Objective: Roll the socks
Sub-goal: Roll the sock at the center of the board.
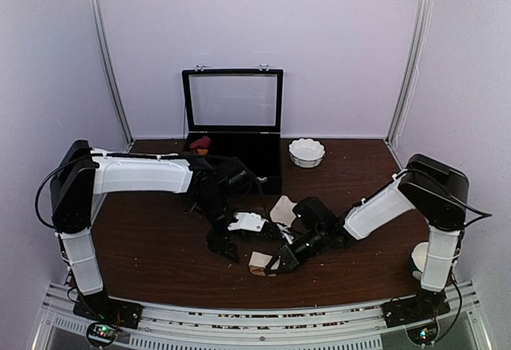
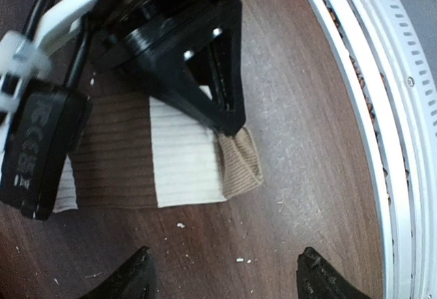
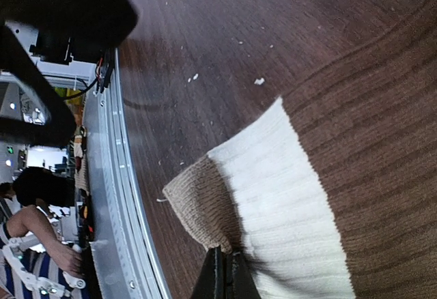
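Our right gripper (image 3: 224, 277) has its jaws pressed together on the tan toe of the brown-and-white banded sock (image 2: 184, 155). The sock lies flat on the dark wooden table (image 2: 307, 128) near its front rail (image 2: 382, 108). Our left gripper (image 2: 225, 278) hovers just beside the toe, jaws apart.

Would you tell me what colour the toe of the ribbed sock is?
Tan toe, beside a white band; clearest in the right wrist view.

top: high front, looking down | both wrists: close, downward | shared: sock (image 2: 184, 155) toe
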Controlling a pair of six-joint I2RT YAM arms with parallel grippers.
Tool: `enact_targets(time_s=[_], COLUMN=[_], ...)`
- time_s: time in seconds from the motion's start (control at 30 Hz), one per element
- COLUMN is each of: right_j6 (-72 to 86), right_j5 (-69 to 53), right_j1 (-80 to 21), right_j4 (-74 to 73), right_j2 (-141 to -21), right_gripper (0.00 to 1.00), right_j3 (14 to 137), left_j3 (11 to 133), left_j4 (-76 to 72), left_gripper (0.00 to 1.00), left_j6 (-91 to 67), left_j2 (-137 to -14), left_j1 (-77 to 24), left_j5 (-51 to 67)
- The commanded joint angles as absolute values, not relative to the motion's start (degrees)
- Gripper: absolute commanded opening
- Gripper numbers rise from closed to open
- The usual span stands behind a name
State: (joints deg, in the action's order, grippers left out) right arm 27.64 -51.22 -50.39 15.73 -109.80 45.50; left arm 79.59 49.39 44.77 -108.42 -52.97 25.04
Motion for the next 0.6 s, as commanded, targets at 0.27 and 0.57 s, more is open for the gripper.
enact_targets(time_s=[0.27, 0.57], right_j6=[43.1, 45.2], right_j5=[-51.2, -52.2], right_j1=[-46.9, -46.7], right_j4=[17.7, 16.3], right_j2=[-116.6, -118.5], right_gripper=[0.00, 0.00], right_j3=[44.1, 45.1], left_j3=[81.3, 84.2], left_j4=[43.6, 41.5], left_gripper=[0.61, 0.42], left_j6=[47.9, 45.3], left_j2=[-115.3, -119.8], left_j1=[-56.4, -57.9], left_j5=[23.1, 20.0])
